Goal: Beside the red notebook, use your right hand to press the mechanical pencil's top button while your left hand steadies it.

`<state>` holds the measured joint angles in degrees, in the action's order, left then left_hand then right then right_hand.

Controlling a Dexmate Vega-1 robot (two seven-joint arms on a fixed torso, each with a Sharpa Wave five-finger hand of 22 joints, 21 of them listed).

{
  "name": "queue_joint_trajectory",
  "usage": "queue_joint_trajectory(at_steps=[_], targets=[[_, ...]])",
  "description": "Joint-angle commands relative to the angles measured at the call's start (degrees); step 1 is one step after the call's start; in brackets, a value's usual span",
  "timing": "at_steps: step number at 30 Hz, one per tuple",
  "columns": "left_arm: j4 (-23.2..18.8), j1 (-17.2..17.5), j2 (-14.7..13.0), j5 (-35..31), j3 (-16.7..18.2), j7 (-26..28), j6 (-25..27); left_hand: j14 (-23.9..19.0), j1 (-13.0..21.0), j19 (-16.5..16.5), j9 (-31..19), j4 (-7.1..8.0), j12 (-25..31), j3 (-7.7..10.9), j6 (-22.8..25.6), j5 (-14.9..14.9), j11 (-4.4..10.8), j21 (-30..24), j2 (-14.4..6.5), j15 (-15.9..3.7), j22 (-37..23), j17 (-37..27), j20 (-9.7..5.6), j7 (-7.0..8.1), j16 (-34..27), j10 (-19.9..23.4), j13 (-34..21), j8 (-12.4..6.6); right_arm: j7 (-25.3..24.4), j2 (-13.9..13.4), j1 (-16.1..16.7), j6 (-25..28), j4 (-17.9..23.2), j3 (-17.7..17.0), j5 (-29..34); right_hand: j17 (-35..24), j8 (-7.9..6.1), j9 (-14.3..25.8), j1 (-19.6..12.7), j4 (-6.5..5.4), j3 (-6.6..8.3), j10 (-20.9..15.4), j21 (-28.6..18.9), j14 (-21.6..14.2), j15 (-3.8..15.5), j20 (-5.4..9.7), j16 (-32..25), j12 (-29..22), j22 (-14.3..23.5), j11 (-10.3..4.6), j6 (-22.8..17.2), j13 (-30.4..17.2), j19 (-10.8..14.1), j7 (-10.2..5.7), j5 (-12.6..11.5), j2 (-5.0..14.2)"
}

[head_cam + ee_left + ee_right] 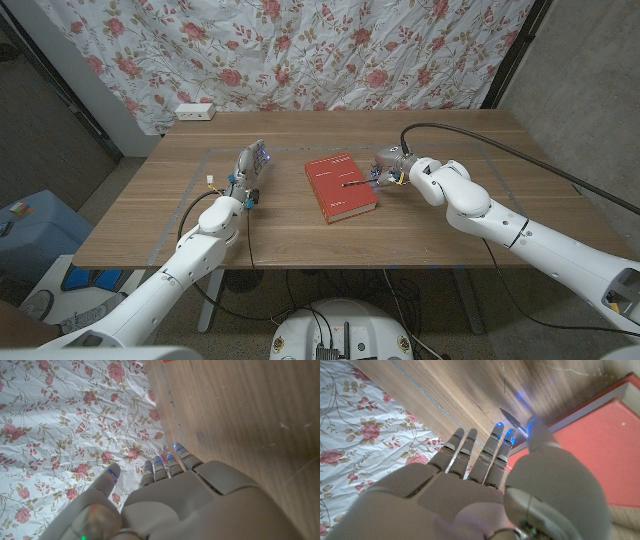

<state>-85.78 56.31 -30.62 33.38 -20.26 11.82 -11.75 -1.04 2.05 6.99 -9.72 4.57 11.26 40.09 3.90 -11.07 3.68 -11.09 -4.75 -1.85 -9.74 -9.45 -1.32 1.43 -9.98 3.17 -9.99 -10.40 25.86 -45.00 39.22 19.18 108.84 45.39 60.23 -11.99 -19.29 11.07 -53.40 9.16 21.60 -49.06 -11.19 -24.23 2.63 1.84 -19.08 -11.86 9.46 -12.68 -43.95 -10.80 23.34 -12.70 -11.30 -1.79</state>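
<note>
The red notebook point(340, 187) lies flat at the table's middle; its corner is in the right wrist view point(600, 445). My right hand point(390, 166) is at the notebook's right edge, fingers reaching left. The thin mechanical pencil point(354, 184) sticks out from it over the cover. In the right wrist view the pencil point(514, 419) runs between thumb and a fingertip of that hand point(485, 475), apparently pinched. My left hand point(248, 173) hovers edge-on above the table left of the notebook, fingers straight, holding nothing; its palm side shows in the left wrist view point(190, 500).
A white power strip point(195, 112) lies at the table's far left corner, before a flowered cloth backdrop point(330, 50). Thin tape lines point(200, 185) mark a rectangle on the wooden table point(470, 220). A blue box point(30, 225) stands on the floor to the left.
</note>
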Motion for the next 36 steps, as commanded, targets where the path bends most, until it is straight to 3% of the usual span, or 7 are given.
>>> queue_joint_trajectory(at_steps=[1,6,7,18,24,36], targets=[[1.5,-1.1,0.4,0.3,-0.2,-0.7,0.0,-0.4,-0.8,0.6,-0.2,-0.03,-0.1,0.30,0.6,-0.1,0.02,-0.1,-3.8,-1.60,-0.1,-0.3,-0.19,0.13,-0.3,0.5,-0.1,-0.03,-3.2,0.0,0.1,-1.1,-0.8,-0.3,-0.4,-0.3,-0.66,0.2,-0.6,-0.02,-0.43,-1.5,0.2,-0.9,8.14,0.38,-0.5,0.1,0.1,0.01,-2.0,-0.1,0.5,0.00,-0.4,0.81],[1.8,-1.3,0.4,0.4,-0.3,-0.8,-0.1,-0.4,-0.8,0.6,-0.2,-0.01,-0.1,0.34,0.6,-0.1,-0.03,-0.1,-3.8,-1.61,-0.1,-0.3,-0.22,0.15,-0.3,0.6,-0.1,-0.02,-3.1,0.1,-0.3,-1.5,-1.1,-0.1,-0.5,-0.4,-1.12,0.2,-1.6,0.07,-0.72,-2.9,0.2,-1.5,8.37,0.66,-0.8,0.1,0.1,-0.03,-4.1,-0.1,0.7,-0.01,-0.3,1.48],[1.8,-1.4,0.4,0.4,-0.3,-0.8,0.0,-0.4,-0.8,0.6,-0.2,0.00,-0.1,0.34,0.6,-0.1,-0.04,-0.1,-3.8,-1.63,-0.1,-0.3,-0.19,0.15,-0.3,0.5,-0.1,-0.02,-3.2,0.1,-0.4,-1.7,-1.2,-0.1,-0.7,-0.4,-1.62,0.2,-2.3,0.20,-1.17,-3.7,0.3,-1.7,8.18,0.71,-0.8,0.2,0.1,-0.03,-6.1,-0.1,0.8,-0.06,-0.2,1.56],[3.0,-1.8,1.3,0.7,-0.1,-0.9,-1.4,-0.7,-0.8,1.0,-0.2,0.07,0.0,0.43,0.8,-0.1,-0.11,-0.2,-3.8,-1.57,-0.1,-0.3,0.14,0.08,-0.3,0.9,-0.1,-0.03,-4.3,0.4,-1.0,-2.7,-2.5,0.3,-0.8,-0.5,-1.72,0.2,-5.7,1.02,-1.29,-5.1,0.3,-2.4,8.93,0.89,-1.2,0.4,0.1,-0.08,-7.7,-0.2,0.9,-0.08,-0.1,1.80],[2.8,-1.6,1.3,0.7,-0.1,-0.8,-1.3,-0.9,-0.8,1.2,-0.2,0.10,0.0,0.48,0.9,-0.1,-0.11,-0.3,-3.8,-1.60,-0.1,-0.3,0.14,0.08,-0.4,1.0,-0.1,-0.06,-5.8,0.2,-0.7,-3.0,-2.8,0.3,-0.9,-0.6,-1.72,0.2,-9.5,0.93,-2.27,-6.7,0.3,-3.3,8.88,1.09,-1.6,0.5,0.1,-0.10,-9.1,-0.3,1.3,-0.07,-0.2,0.47],[2.2,-1.6,0.7,1.2,0.2,-1.2,-0.6,-1.0,-0.9,1.3,-0.2,0.16,0.0,0.56,1.0,-0.1,-0.09,-0.3,-3.8,-1.63,-0.1,-0.3,0.21,0.00,-0.3,1.2,-0.1,-0.05,-8.4,-0.3,0.1,-3.4,-2.9,0.1,-0.8,-1.0,-2.33,0.5,-10.7,0.19,-3.04,-8.6,0.3,-4.8,8.79,1.28,-2.6,0.2,0.1,-0.08,-11.3,-0.4,1.7,-0.06,-0.4,1.07]])
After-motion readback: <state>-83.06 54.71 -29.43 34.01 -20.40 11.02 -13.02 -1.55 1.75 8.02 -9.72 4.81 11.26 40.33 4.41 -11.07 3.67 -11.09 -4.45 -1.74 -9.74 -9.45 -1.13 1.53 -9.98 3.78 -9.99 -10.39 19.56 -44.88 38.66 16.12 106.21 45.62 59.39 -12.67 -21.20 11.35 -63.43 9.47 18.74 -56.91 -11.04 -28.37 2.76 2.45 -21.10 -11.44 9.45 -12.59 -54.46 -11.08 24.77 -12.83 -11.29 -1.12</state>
